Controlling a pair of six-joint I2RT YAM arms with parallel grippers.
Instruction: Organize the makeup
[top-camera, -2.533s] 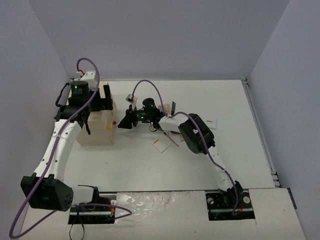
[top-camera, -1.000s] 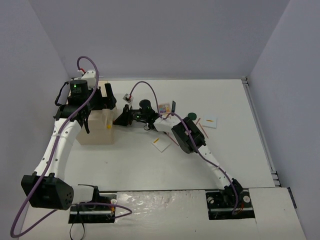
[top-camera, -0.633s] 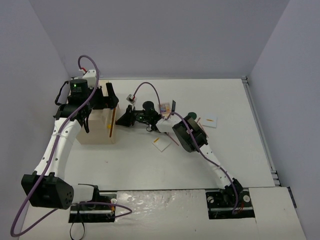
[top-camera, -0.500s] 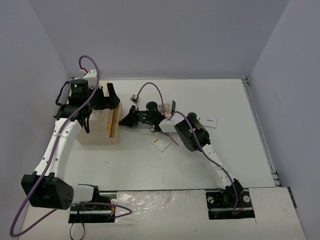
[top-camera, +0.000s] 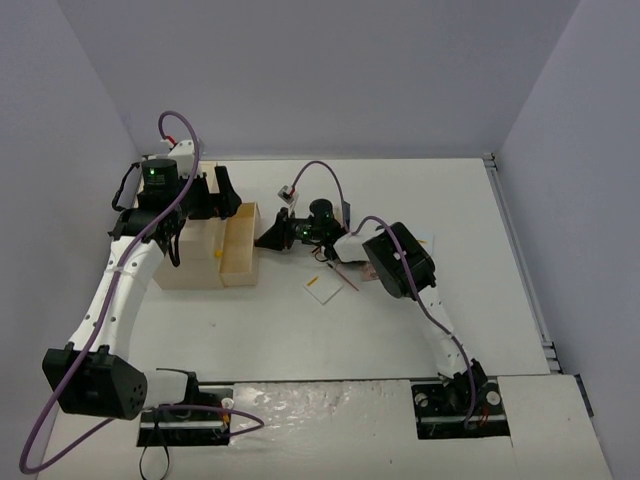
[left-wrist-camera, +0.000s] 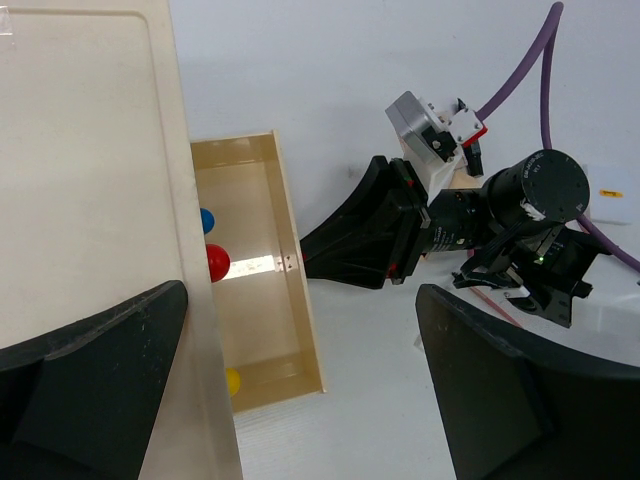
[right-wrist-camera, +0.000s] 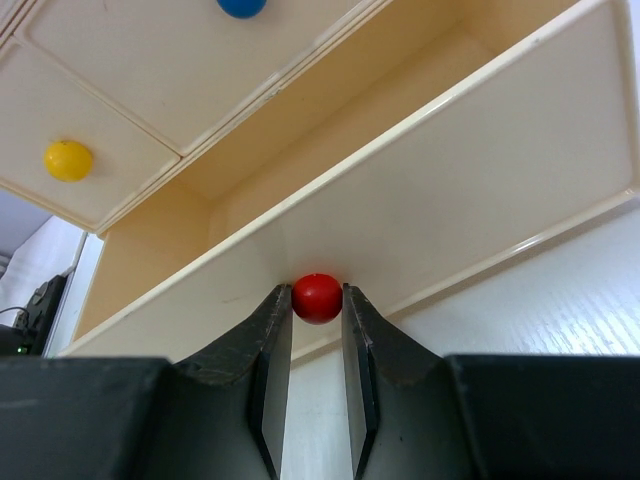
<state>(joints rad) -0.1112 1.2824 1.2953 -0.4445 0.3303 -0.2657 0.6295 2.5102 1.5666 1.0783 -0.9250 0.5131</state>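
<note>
Makeup (left-wrist-camera: 608, 190) is lying loose on the white surface (top-camera: 300, 340), to the right of the wooden box (top-camera: 185, 265) and well apart from it. A white card w/ an orange mark (top-camera: 322, 288) is sitting nearest the camera. A thin pink pencil (top-camera: 347, 279) is lying just beside it at an angle. A second white card (top-camera: 425, 243) is showing partly from behind the R arm. Other small bits near the R wrist are too hidden to name.

The box is standing at the left w/ one drawer (top-camera: 240, 262) sticking out toward the R arm, its inside facing up. R hand (right-wrist-camera: 317, 302) is reaching in low from the right and pinching the red knob (right-wrist-camera: 318, 296) on the drawer front, one finger pressing on each side. In the R wrist view, closed fronts w/ a blue knob (right-wrist-camera: 242, 6) and a yellow knob (right-wrist-camera: 68, 160) are showing beyond the open drawer.

L hand (left-wrist-camera: 303, 300) is hovering over the box's top edge next to the drawer, fingers spread wide, gripping nothing; can't tell if it's touching the box
</note>
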